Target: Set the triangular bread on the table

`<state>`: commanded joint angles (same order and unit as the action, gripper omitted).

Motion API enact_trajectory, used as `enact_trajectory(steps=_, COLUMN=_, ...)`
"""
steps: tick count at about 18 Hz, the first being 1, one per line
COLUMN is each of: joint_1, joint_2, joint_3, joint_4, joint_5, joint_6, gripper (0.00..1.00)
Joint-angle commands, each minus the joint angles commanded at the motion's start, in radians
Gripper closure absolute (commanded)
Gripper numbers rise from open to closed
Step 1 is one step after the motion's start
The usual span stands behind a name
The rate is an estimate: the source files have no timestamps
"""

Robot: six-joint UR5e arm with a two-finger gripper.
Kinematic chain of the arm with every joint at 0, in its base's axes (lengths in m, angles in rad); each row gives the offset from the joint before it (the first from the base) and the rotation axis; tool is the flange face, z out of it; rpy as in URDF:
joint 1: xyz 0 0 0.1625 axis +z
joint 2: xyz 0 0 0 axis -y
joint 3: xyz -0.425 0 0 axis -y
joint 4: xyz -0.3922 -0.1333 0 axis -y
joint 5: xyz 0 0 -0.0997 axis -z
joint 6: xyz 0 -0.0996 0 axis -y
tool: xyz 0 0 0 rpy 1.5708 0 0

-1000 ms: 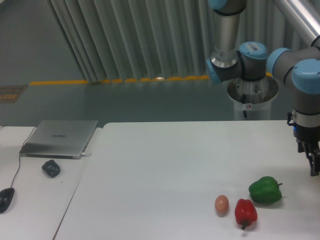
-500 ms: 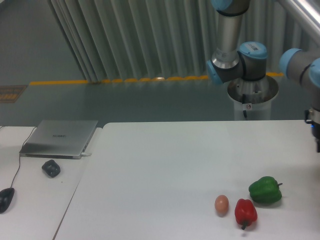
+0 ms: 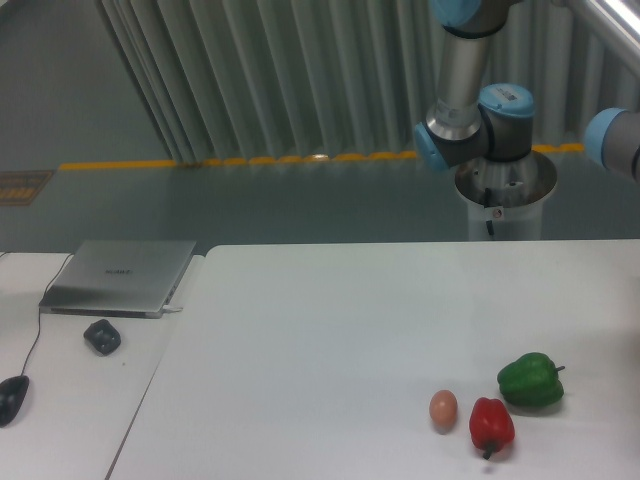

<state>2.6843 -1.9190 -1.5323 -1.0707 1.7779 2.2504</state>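
Note:
The triangular bread is out of view. The large white table [image 3: 330, 330] fills the middle and right of the camera view. Of my arm only the upper joints [image 3: 480, 125] show, behind the table's far edge at the upper right, with one more joint at the right frame edge [image 3: 620, 140]. My gripper is past the right edge of the frame and does not show.
A green pepper [image 3: 530, 380], a red pepper [image 3: 491, 424] and a small tan egg [image 3: 443, 408] lie near the table's front right. A smaller white desk at the left holds a grey laptop [image 3: 118, 276], a dark object [image 3: 102, 336] and a mouse [image 3: 10, 398].
The wrist and gripper, at the right edge above the green pepper a second ago, have moved rightward out of the frame. The peppers and egg have not moved.

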Motion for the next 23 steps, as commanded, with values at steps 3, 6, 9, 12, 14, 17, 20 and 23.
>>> enact_trajectory(steps=3, joint_1=0.058, joint_2=0.005, joint_3=-0.022, joint_4=-0.011, joint_5=-0.011, joint_6=0.011, gripper=0.00)
enact_trajectory(steps=6, joint_1=0.078, joint_2=0.011, joint_3=-0.055, joint_4=-0.011, joint_5=-0.008, joint_6=0.090, gripper=0.00)
enact_trajectory(steps=9, joint_1=0.082, joint_2=0.009, joint_3=-0.065, joint_4=-0.011, joint_5=-0.008, joint_6=0.097, gripper=0.00)
enact_trajectory(steps=12, joint_1=0.097, joint_2=0.009, joint_3=-0.100, joint_4=-0.009, joint_5=-0.009, joint_6=0.101, gripper=0.00)
enact_trajectory(steps=14, joint_1=0.101, joint_2=0.008, joint_3=-0.108, joint_4=-0.009, joint_5=-0.011, joint_6=0.103, gripper=0.00)
enact_trajectory(steps=17, joint_1=0.103, joint_2=0.003, joint_3=-0.129, joint_4=-0.008, joint_5=-0.008, joint_6=0.106, gripper=0.00)
enact_trajectory(steps=20, joint_1=0.103, joint_2=-0.003, joint_3=-0.131, joint_4=-0.009, joint_5=0.000, joint_6=0.101, gripper=0.00)
enact_trajectory(steps=23, joint_1=0.108, joint_2=-0.009, joint_3=-0.131, joint_4=-0.011, joint_5=0.002, joint_6=0.103, gripper=0.00)
